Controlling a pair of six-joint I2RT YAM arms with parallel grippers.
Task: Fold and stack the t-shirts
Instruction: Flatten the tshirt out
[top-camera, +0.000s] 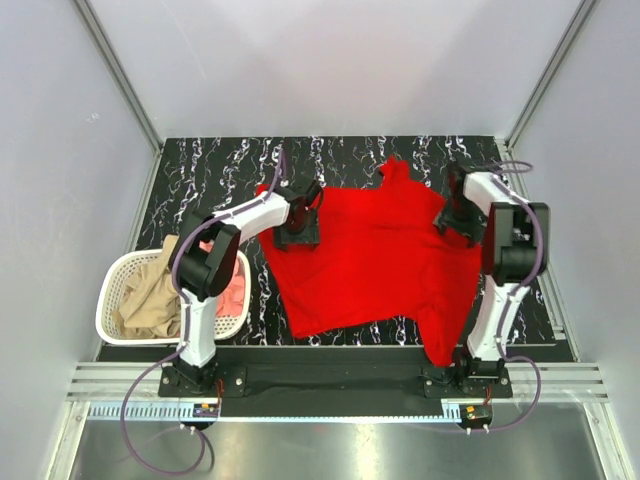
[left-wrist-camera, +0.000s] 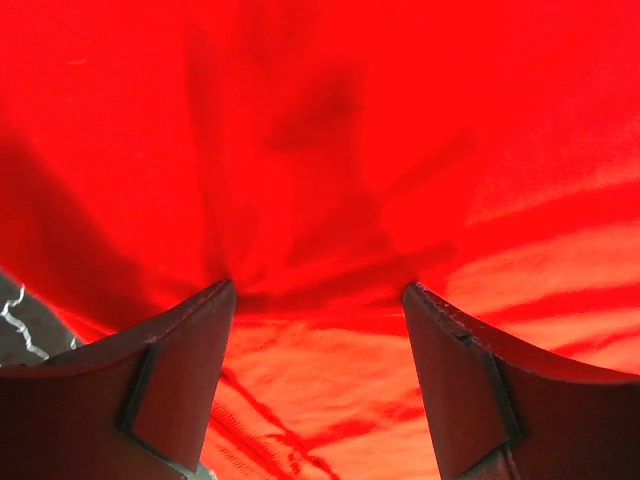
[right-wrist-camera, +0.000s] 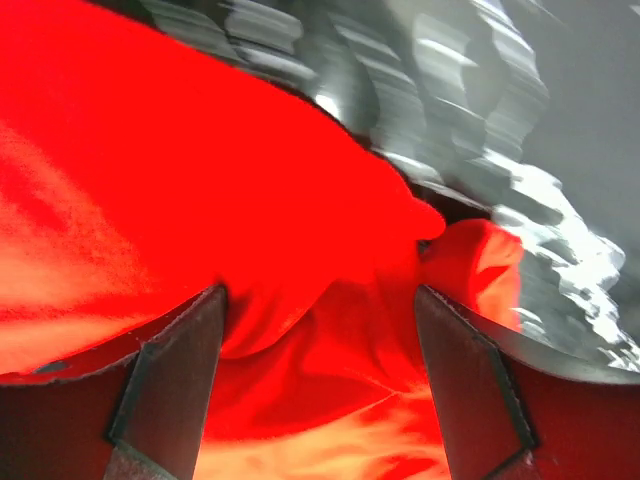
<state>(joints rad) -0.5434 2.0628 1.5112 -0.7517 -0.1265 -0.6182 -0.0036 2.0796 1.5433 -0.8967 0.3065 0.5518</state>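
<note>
Your left gripper (left-wrist-camera: 320, 290) is spreading wide, gripping nothing, over the creased red t-shirt (top-camera: 375, 265) lying on the black marbled table (top-camera: 210, 170). Your right gripper (right-wrist-camera: 320, 292) is gaping likewise over a soft, rumpled fold.

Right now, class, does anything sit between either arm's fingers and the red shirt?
Nothing visible does. The left fingers and the right fingers stand open right at the red shirt, with only its own cloth between them.
</note>
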